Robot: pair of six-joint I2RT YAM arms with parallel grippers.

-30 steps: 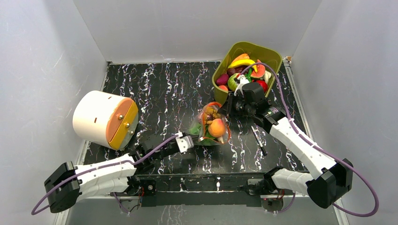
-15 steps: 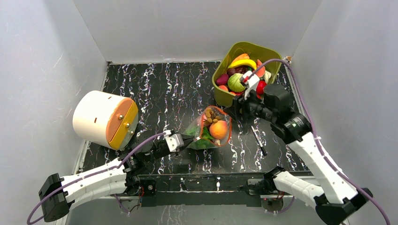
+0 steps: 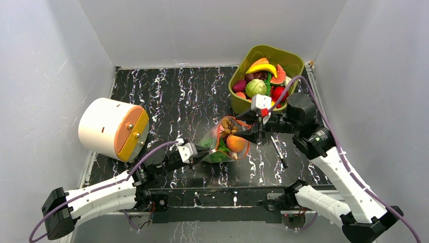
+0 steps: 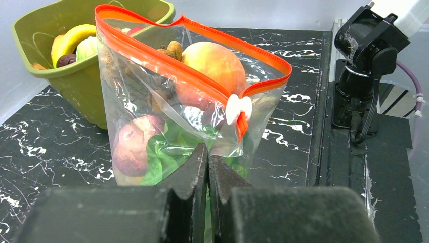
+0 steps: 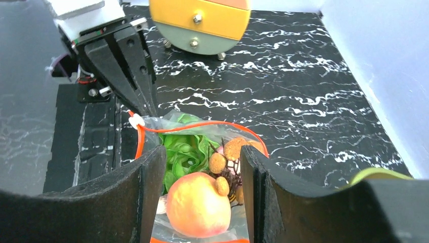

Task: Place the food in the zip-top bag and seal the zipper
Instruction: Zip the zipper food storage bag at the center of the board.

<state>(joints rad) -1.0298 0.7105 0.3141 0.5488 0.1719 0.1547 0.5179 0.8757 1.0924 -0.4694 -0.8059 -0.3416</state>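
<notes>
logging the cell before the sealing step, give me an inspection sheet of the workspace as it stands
Surface: black marbled table.
Job's things: zip-top bag upright, zipper open, white slider at one end; peach and lettuce inside; more food in the olive-green tub.
Clutter: white drum with an orange face; black pen beside the bag.
Grippers: left gripper shut on the bag just below the slider; right gripper open above the bag's mouth.
Cables: purple cable along each arm, off the bag.
Surroundings: plain pale walls; nothing else seen.
</notes>
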